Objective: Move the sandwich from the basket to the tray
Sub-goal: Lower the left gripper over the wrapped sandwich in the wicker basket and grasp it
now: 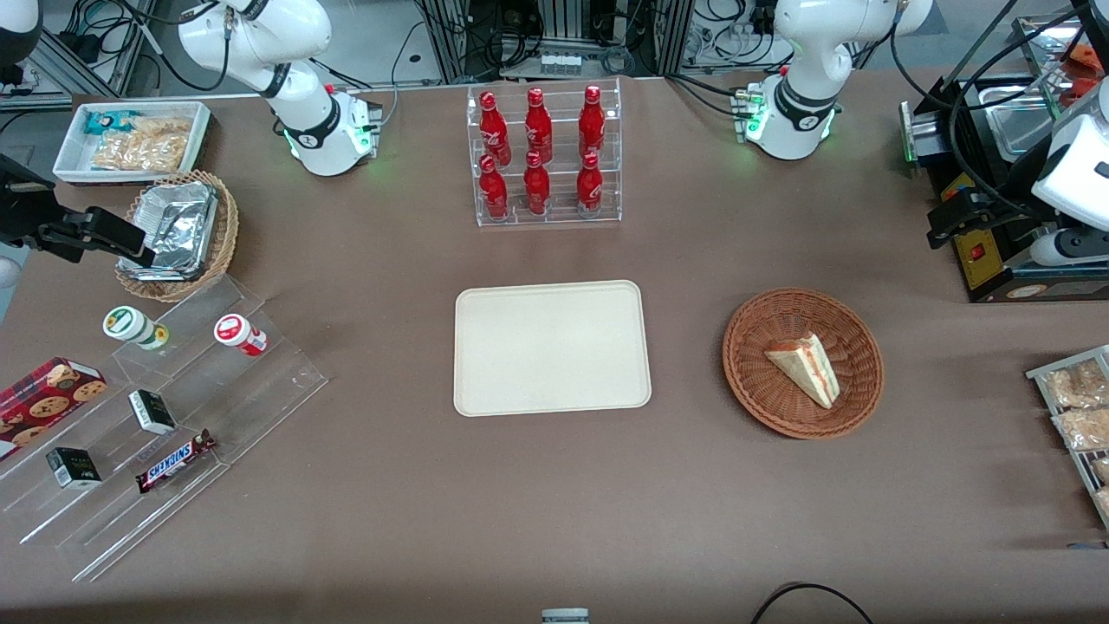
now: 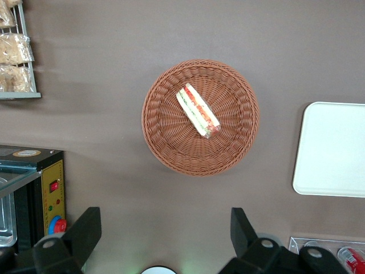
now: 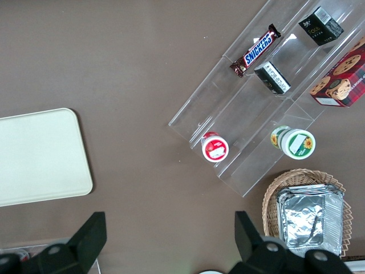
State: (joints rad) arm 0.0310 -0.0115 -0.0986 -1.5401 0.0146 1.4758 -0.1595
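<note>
One sandwich [image 1: 804,367] lies in the basket [image 1: 754,381], beside the tray [image 1: 552,347]; the gripper [image 2: 159,234] hangs above, fingers spread.

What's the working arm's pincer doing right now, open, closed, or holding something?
Left pincer: open, holding nothing, up above the table beside the basket; the sandwich lies in the basket, untouched.
</note>
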